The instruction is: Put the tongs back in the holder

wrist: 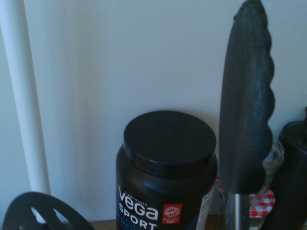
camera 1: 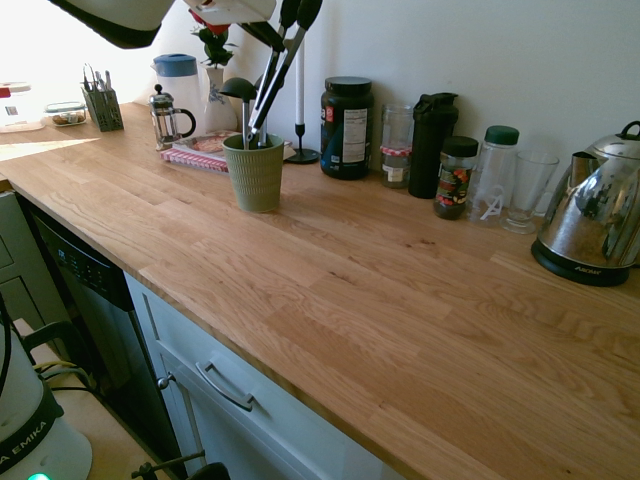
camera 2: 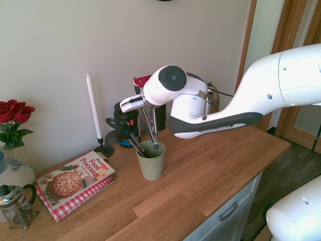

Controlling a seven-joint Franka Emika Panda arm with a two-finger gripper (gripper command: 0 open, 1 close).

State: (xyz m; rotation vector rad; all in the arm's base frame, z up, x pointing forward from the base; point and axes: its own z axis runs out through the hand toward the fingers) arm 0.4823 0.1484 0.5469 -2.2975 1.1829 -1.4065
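In the second exterior view, from the left, you have red roses [camera 2: 15,111], the French press [camera 2: 18,205], a cookbook [camera 2: 75,182] and a white candle [camera 2: 94,106] on the bench [camera 2: 210,170]. Next stands the green holder [camera 2: 152,165] with dark utensils [camera 2: 131,140]. Your hand [camera 2: 144,106] is closed on the tongs [camera 2: 151,126], their hinge end down at the holder's mouth; you can't tell whether it's inside. The kettle [camera 2: 213,99] sits behind the arm [camera 2: 241,111].

- Kettle [camera 1: 592,210] at the table's [camera 1: 350,290] far end, a glass [camera 1: 528,190] near it
- Black tub [camera 1: 347,130] by the wall
- White candle [camera 2: 93,106] in a black stand [camera 2: 104,149], just beside the books [camera 2: 75,183]
- French press [camera 2: 18,206] near red roses [camera 2: 14,111]
- Small caddy [camera 1: 103,108], apparently of cutlery
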